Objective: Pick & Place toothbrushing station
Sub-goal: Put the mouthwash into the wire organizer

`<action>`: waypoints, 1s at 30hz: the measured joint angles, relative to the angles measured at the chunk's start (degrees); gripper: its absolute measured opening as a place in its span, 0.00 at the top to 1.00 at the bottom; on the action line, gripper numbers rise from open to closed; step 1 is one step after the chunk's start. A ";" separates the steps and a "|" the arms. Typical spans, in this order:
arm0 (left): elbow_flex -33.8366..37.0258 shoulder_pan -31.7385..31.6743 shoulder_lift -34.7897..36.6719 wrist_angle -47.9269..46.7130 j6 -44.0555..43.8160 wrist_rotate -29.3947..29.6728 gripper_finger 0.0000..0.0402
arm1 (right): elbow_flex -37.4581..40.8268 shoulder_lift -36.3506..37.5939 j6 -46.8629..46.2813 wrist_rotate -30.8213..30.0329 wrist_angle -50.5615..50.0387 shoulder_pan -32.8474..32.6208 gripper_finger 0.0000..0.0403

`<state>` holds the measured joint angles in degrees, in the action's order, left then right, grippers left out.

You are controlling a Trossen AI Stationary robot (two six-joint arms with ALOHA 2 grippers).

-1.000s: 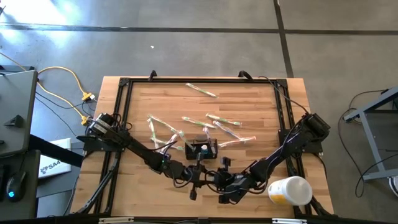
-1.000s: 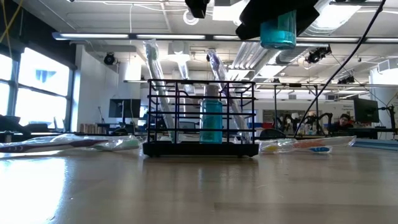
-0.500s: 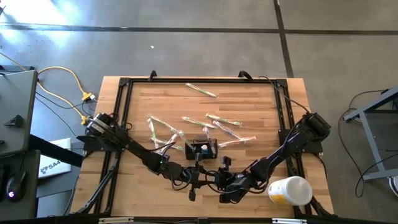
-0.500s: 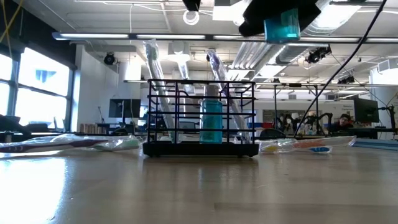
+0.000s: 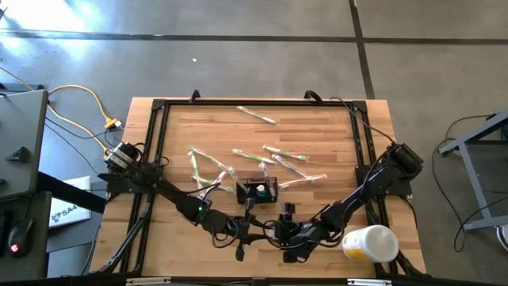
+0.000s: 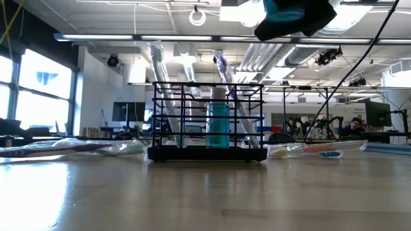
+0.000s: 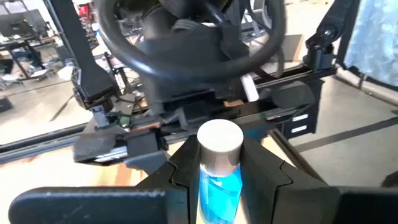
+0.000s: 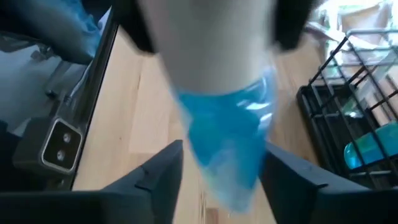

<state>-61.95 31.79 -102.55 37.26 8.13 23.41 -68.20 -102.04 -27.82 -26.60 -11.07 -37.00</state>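
- On your far left in the high view, the left arm reaches from the table's left edge toward the near centre; its left gripper (image 5: 240, 232) hangs above the wood, just near of the caddy.
- In the left wrist view, the left gripper (image 7: 219, 171) has both fingers (image 7: 264, 168) pressed against the sides of a blue bottle (image 7: 219, 168) with a silver cap. The bottle stands upright between them.
- At centre, the toothbrushing station (image 5: 259, 191), a small black wire caddy, sits flat on the wooden table (image 5: 317, 135). In the low view the toothbrushing station (image 6: 207, 122) holds a second blue bottle (image 6: 218, 122) and upright wrapped toothbrushes (image 6: 158, 90).
- More wrapped toothbrushes (image 5: 283, 152) lie loose on the table beyond and beside the caddy.
- Right of centre, the right gripper (image 5: 294, 238) sits close beside the left one. The right wrist view shows its fingers (image 8: 158, 174) spread on either side of the blue bottle (image 8: 227, 140); you cannot tell whether they touch it.
- At the near right corner, a white-and-yellow cup (image 5: 370, 243) lies on its side.
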 joint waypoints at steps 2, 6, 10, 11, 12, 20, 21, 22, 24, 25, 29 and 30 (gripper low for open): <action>0.02 0.77 0.84 -0.73 0.95 1.22 0.81 | 0.00 0.00 -0.69 1.26 -0.53 0.00 0.45; 0.00 2.92 3.73 -4.13 2.63 4.91 0.81 | 0.00 0.00 -3.90 2.28 -3.05 0.00 0.40; 0.00 5.39 6.78 -8.59 3.85 9.30 0.81 | 0.00 0.00 -7.42 2.97 -6.10 0.00 0.40; 0.01 5.87 7.38 -9.21 3.87 10.29 0.81 | 0.00 0.00 -8.06 2.99 -6.30 0.00 0.40; 0.02 6.36 7.85 -9.36 3.89 11.10 0.81 | 0.00 0.00 -8.39 2.99 -6.46 -0.04 0.40; 0.04 10.34 12.60 -10.02 8.62 17.40 0.81 | 0.00 -0.18 -14.40 1.56 -1.35 -0.52 0.41; 0.04 11.11 13.37 -10.01 9.40 17.92 0.81 | -0.02 -0.48 -14.42 0.72 0.28 -0.64 0.41; 0.04 11.93 14.13 -9.92 9.92 18.47 0.81 | -0.02 -0.82 -14.32 -0.44 1.92 -0.94 0.41; 0.04 13.34 15.49 -9.70 10.51 18.87 0.81 | -0.02 -1.61 -12.92 -2.06 6.10 -1.31 0.41; 0.04 13.99 16.01 -9.48 10.88 18.94 0.81 | -0.12 -2.41 -11.58 -2.06 9.60 -1.29 0.41; 0.06 15.80 16.35 -7.30 13.11 19.27 0.81 | -0.09 -6.46 -6.21 2.99 24.39 -0.59 0.41; 0.09 16.26 16.31 -6.79 13.42 19.27 0.81 | -0.11 -7.52 -4.52 6.07 28.00 -0.20 0.41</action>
<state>-61.87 48.05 -86.24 30.47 21.56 42.68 -68.31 -109.56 -32.34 -20.54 16.93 -37.19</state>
